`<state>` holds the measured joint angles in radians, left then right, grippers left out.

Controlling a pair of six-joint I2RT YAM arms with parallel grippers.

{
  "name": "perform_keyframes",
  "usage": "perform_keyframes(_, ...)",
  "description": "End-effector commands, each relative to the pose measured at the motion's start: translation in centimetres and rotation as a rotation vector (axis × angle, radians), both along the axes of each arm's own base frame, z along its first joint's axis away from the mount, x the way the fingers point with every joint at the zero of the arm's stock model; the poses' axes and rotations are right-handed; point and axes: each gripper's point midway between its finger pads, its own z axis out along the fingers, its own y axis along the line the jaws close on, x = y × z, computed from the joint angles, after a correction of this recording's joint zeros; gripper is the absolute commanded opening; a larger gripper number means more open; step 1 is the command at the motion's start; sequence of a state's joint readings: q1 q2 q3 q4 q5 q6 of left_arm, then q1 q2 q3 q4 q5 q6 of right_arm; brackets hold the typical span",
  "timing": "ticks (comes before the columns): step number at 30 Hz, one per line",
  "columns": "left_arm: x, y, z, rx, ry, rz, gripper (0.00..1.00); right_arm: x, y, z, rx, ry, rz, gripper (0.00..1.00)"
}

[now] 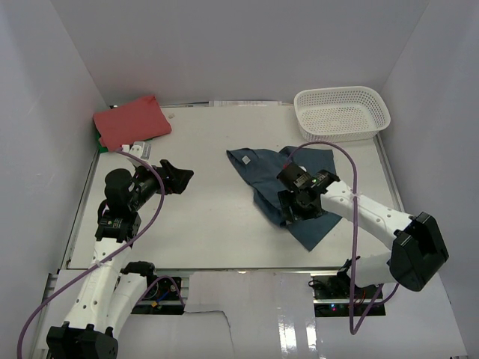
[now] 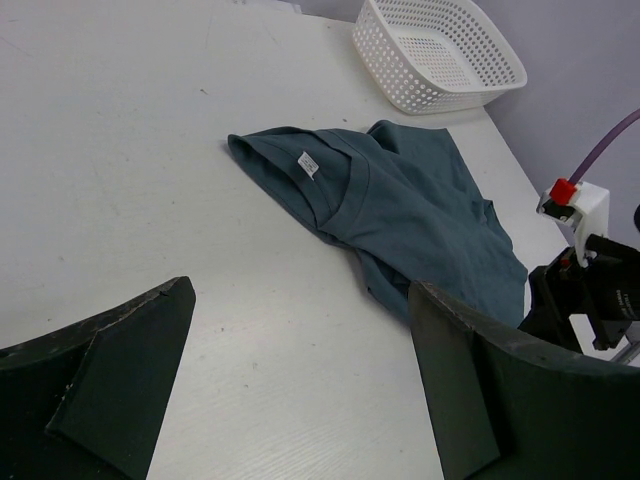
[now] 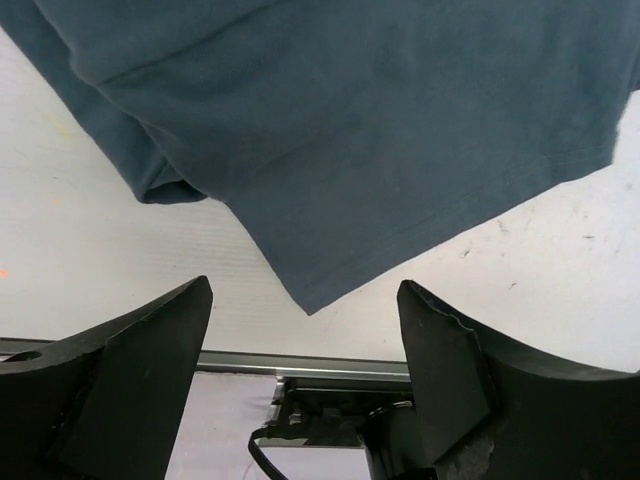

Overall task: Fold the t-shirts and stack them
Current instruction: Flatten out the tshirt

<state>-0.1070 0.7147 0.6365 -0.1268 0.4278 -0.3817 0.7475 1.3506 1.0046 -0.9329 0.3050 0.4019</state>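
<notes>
The dark teal-blue t-shirt (image 1: 263,169) lies crumpled at the table's middle right, its white neck label (image 1: 245,159) up. It also shows in the left wrist view (image 2: 410,210) and in the right wrist view (image 3: 340,120). The coral-red t-shirt (image 1: 131,122) lies folded at the far left corner. My right gripper (image 1: 299,206) is open and empty, hovering over the teal shirt's near part; its near corner (image 3: 308,308) lies between the fingers in the right wrist view. My left gripper (image 1: 179,179) is open and empty above bare table, left of the teal shirt.
A white lattice basket (image 1: 342,112) stands at the far right corner and also shows in the left wrist view (image 2: 440,55). Something green (image 1: 99,142) peeks from under the red shirt. The table's near metal edge (image 3: 300,362) shows below the right gripper.
</notes>
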Motion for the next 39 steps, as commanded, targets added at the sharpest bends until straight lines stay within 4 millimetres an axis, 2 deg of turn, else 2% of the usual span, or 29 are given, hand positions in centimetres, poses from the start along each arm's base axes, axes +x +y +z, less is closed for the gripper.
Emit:
perform_keyframes(1, -0.1, -0.2, 0.6, 0.003, -0.020, -0.015, 0.98, -1.4, 0.2, -2.2, 0.017, 0.079, -0.028, 0.80)
perform_keyframes(4, -0.1, -0.3, 0.6, 0.004, -0.021, -0.017, 0.98, -3.0, 0.1, -4.6, 0.031, 0.146, -0.029, 0.77)
perform_keyframes(6, -0.1, -0.3, 0.5, 0.003, -0.017, -0.017, 0.98, -3.5, -0.1, -5.2, 0.028, 0.163, -0.035, 0.77)
perform_keyframes(9, -0.1, -0.3, 0.5, 0.003, -0.015, -0.017, 0.98, -4.3, -1.0, -5.9, -0.013, 0.195, -0.042, 0.69)
perform_keyframes(12, -0.1, -0.3, 0.6, 0.002, -0.018, -0.017, 0.98, -4.7, -2.4, -5.9, -0.087, 0.196, -0.058, 0.68)
perform_keyframes(17, 0.0, -0.3, 0.5, 0.003, -0.014, -0.017, 0.98, -5.3, -3.0, -5.7, -0.126, 0.209, -0.046, 0.69)
perform_keyframes(18, 0.0, -0.3, 0.4, 0.003, -0.012, -0.018, 0.98, -5.7, -3.5, -6.0, -0.170, 0.223, -0.038, 0.70)
perform_keyframes(22, 0.1, -0.3, 0.4, 0.004, -0.009, -0.018, 0.98, -6.6, -3.6, -6.4, -0.194, 0.240, -0.022, 0.67)
perform_keyframes(27, 0.1, -0.3, 0.2, 0.004, -0.005, -0.018, 0.98, -6.7, -3.9, -7.0, -0.223, 0.240, -0.027, 0.55)
perform_keyframes(32, 0.1, -0.3, 0.2, 0.006, -0.004, -0.019, 0.98, -6.3, -4.1, -7.1, -0.252, 0.231, -0.033, 0.54)
perform_keyframes(35, 0.1, -0.3, 0.2, 0.004, -0.005, -0.017, 0.98, -5.9, -4.0, -7.3, -0.264, 0.221, -0.031, 0.50)
perform_keyframes(36, 0.2, -0.3, 0.1, 0.005, -0.002, -0.017, 0.98, -5.8, -3.9, -7.3, -0.263, 0.218, -0.029, 0.46)
perform_keyframes(39, 0.2, -0.3, 0.2, 0.006, -0.004, -0.014, 0.98, -5.2, -3.5, -7.6, -0.266, 0.208, -0.022, 0.45)
